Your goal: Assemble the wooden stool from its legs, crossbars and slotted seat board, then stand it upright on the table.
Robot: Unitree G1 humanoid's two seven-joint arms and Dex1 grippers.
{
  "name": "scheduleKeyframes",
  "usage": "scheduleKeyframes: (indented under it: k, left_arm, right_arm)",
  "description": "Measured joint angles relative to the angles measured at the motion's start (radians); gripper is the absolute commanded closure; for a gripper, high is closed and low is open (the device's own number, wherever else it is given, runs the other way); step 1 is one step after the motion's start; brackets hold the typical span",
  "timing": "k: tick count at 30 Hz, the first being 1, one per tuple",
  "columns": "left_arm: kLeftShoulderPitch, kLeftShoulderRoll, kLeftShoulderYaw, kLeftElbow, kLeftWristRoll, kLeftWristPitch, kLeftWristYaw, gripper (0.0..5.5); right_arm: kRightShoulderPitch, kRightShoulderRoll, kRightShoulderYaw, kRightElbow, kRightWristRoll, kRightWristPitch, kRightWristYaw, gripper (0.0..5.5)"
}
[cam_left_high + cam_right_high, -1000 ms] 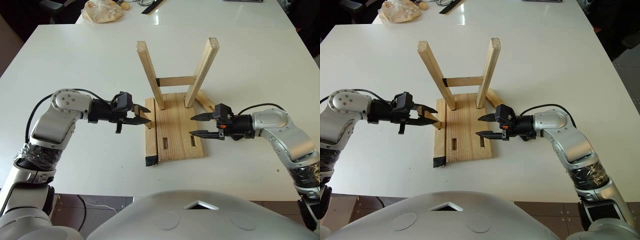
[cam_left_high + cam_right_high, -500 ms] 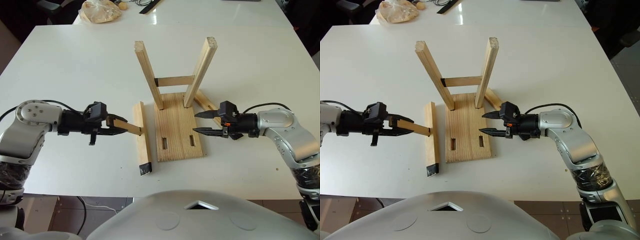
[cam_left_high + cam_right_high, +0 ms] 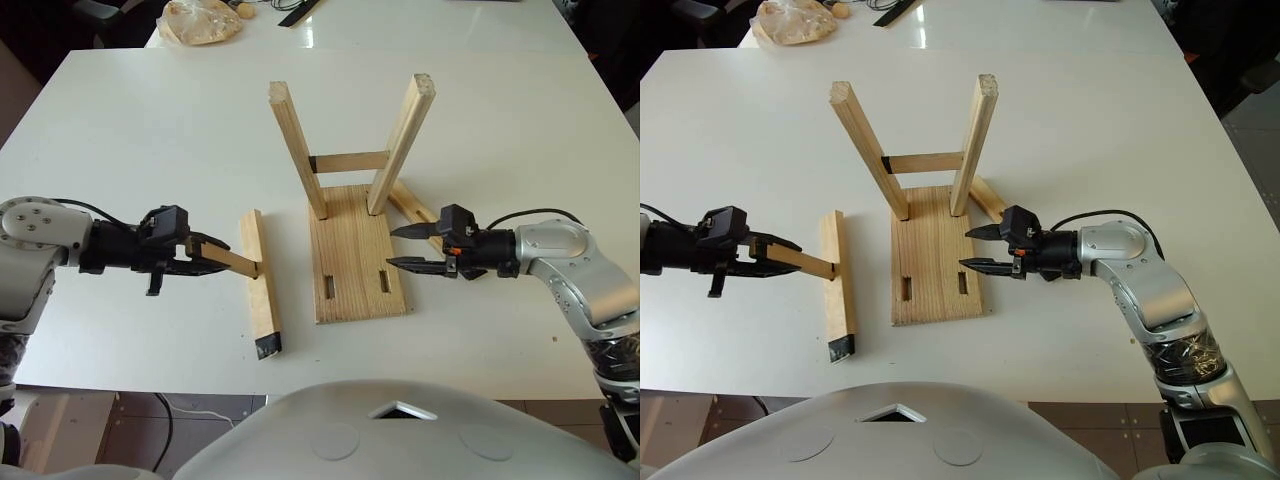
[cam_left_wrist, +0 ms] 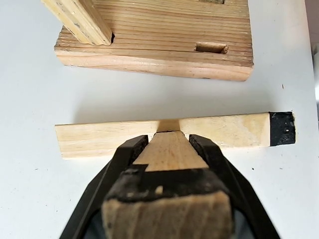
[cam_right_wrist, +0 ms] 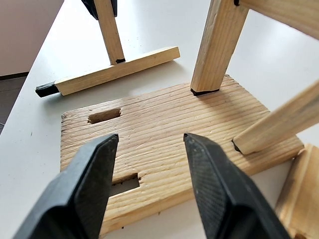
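— Pale wood on a white table [image 3: 150, 120]: where does the seat board [image 3: 355, 270] lie?
— Flat, in the middle of the near half. Two legs [image 3: 298, 150] stand in its far slots, leaning apart, with a crossbar [image 3: 350, 162] joining them. The two near slots show as bare holes.
— And the left hand [image 3: 215, 258]?
— Out to the left of the board, closed around a short bar [image 4: 169, 149]. That bar meets a loose leg [image 3: 260, 285] at a right angle. The loose leg runs alongside the board without touching it, and its near end is black. Whether it rests on the table or hangs just above it, I cannot tell.
— The right hand [image 3: 392, 248]?
— At the board's right edge, level with the near right slot, fingers partly open, nothing between them.
— Anything else?
— A spare stick [image 3: 410, 205] lies by the board's far right corner, and a bag [image 3: 205, 22] sits far off to the left.
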Motion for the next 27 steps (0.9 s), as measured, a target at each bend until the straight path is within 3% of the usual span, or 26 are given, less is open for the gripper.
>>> scheduleKeyframes:
  k: [7,18,27]
  left_arm:
    - [-0.072,0.012,-0.048,0.016,0.079,-0.057,-0.011,4.19]
    - [-0.153,-0.071,-0.132,-0.040,0.087,0.008,0.022,4.19]
    - [-0.171,-0.071,-0.124,-0.011,0.065,0.071,0.010,2.71]
  right_arm:
    - [0.005,0.003,0.001,-0.004,0.000,0.002,-0.012,3.09]
    - [-0.006,0.018,0.008,0.006,0.000,0.001,-0.009,3.09]
    - [0.004,0.026,0.008,0.005,-0.003,0.000,-0.019,3.09]
